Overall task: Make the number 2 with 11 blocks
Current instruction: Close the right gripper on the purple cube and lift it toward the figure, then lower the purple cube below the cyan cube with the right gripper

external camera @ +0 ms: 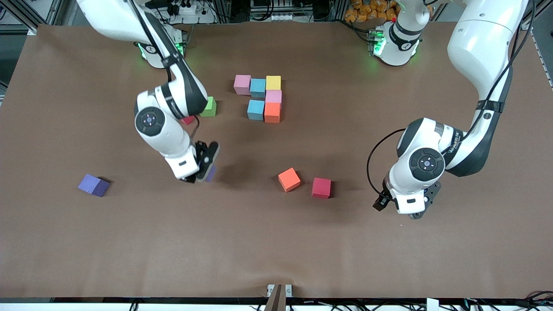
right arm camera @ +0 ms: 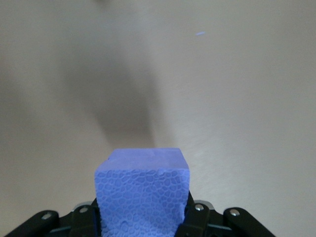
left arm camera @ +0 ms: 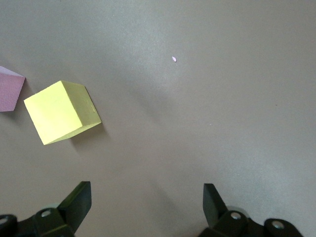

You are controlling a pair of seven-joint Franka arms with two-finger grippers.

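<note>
My right gripper (external camera: pixel 206 169) is shut on a purple block (external camera: pixel 211 174), which fills the space between its fingers in the right wrist view (right arm camera: pixel 142 197) and hangs well above bare table. The started number 2 (external camera: pixel 263 97) holds a row of pink (external camera: pixel 242 84), cyan (external camera: pixel 258 87) and yellow (external camera: pixel 273 82) blocks, then pink (external camera: pixel 273 96), then cyan (external camera: pixel 255 109) beside orange (external camera: pixel 272 112). Loose on the table lie another purple block (external camera: pixel 93 185), an orange block (external camera: pixel 289 179) and a red block (external camera: pixel 321 188). My left gripper (left arm camera: pixel 146 193) is open over bare table near a yellow block (left arm camera: pixel 61 111).
A green cube (external camera: pixel 209 107) sits beside the right arm's forearm, and a reddish block (external camera: pixel 187 120) peeks out from under that arm. A pinkish block corner (left arm camera: pixel 10 89) shows beside the yellow block in the left wrist view. My left gripper (external camera: pixel 399 211) hangs toward the left arm's end.
</note>
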